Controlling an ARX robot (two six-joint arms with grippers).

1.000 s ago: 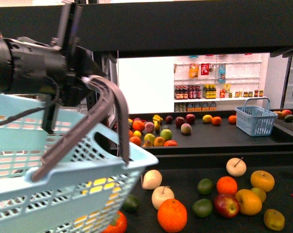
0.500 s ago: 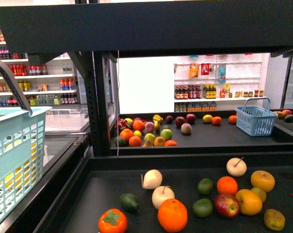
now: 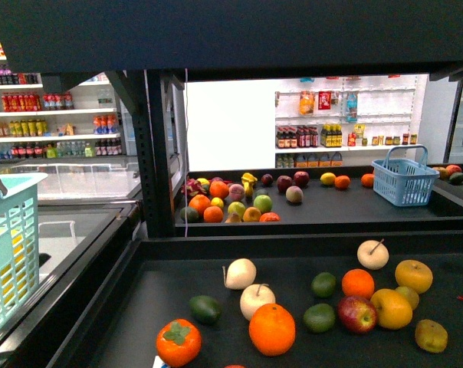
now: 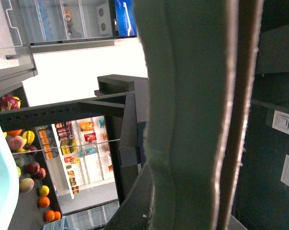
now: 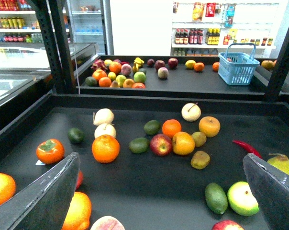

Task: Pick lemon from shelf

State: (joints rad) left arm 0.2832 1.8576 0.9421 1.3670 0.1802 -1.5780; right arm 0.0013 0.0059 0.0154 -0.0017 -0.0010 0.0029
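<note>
At the left edge of the front view hangs a pale blue plastic mesh basket [image 3: 9, 245]. Its grey handle fills the left wrist view, and the left claw is clenched on it.

Across the middle spreads the wide matte-black shelf [image 3: 139, 307], strewn with fruit: a persimmon with a green cap [image 3: 178, 342], a large round orange [image 3: 272, 329] and a red apple [image 3: 357, 313].

At lower right lies a small dull-yellow oval fruit [image 3: 431, 335], which we take to be the lemon, though its colour is muddy. It sits just clear of an orange-yellow round fruit [image 3: 391, 308].

The right gripper [image 5: 160, 160] hangs above the tray with its grey fingers [image 5: 44, 196] spread wide and empty.

For a clean pick, we would centre the jaws over the lemon, come down from above with the fingers across its narrow width, and avoid nudging the neighbour up and to the left of it.
</note>
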